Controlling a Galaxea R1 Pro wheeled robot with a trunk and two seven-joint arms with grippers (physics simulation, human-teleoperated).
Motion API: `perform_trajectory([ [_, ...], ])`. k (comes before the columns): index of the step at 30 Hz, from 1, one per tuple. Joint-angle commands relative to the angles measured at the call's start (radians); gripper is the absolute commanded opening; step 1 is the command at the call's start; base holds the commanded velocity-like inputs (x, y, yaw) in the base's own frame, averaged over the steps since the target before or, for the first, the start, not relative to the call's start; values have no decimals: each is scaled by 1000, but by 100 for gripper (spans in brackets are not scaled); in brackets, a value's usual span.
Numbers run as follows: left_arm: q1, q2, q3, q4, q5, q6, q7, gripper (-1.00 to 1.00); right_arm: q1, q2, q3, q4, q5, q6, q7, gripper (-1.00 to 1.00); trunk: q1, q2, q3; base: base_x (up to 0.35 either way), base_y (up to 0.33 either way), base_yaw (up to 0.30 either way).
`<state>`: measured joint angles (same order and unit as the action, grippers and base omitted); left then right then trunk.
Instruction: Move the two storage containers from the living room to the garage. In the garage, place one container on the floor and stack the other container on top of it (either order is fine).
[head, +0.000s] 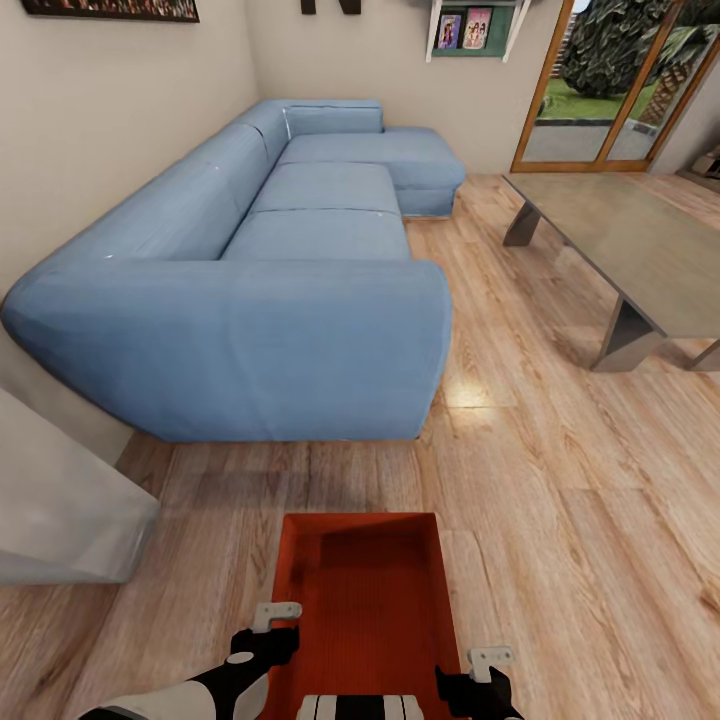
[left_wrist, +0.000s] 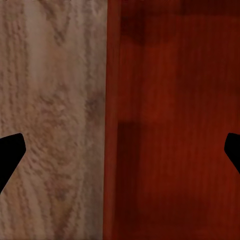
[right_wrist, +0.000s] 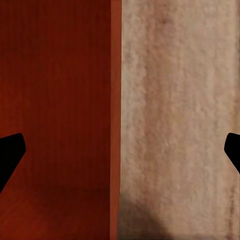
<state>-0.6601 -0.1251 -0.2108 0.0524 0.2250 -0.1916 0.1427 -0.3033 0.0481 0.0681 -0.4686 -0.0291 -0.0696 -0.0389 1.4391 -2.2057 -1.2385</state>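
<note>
At the bottom centre of the head view I had one bin on the wood floor, open side up, right in front of the base. My left gripper sat over its left wall and my right gripper over its right wall. Both wrist views showed the fingers wide apart, straddling a wall with floor to one side and ribbed red bottom to the other; nothing was clamped.

I judged the main risk to be an uneven pinch: if one side closed off the rim, the bin could tilt or slip free on lifting. Past it, the sofa filled the left middle, close enough that a forward swing might clip its arm. The low table stood at the right, the glass doors upper right.
</note>
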Motion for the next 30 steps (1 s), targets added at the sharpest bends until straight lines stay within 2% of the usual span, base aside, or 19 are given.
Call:
perform_trajectory([
  [1, -1, -1, -9, 4, 8, -7, 1, 100, 0, -1, 5, 1, -3, -3, -4, 100, 0, 0, -1, 0, 0, 0],
  [8, -2, -1, -9, 4, 8, -7, 2, 100, 0, -1, 5, 1, -3, -3, -4, 100, 0, 0, -1, 0, 0, 0],
  [11, -1, -1, -9, 4, 8, -7, 1, 100, 0, -1, 5, 1, -3, -3, -4, 100, 11, -21, -10, 0, 0, 0],
  [30, -1, 3, -9, 13, 5, -6, 1, 100, 0, -1, 5, 1, -2, -4, -4, 100, 11, -21, -10, 0, 0, 0],
])
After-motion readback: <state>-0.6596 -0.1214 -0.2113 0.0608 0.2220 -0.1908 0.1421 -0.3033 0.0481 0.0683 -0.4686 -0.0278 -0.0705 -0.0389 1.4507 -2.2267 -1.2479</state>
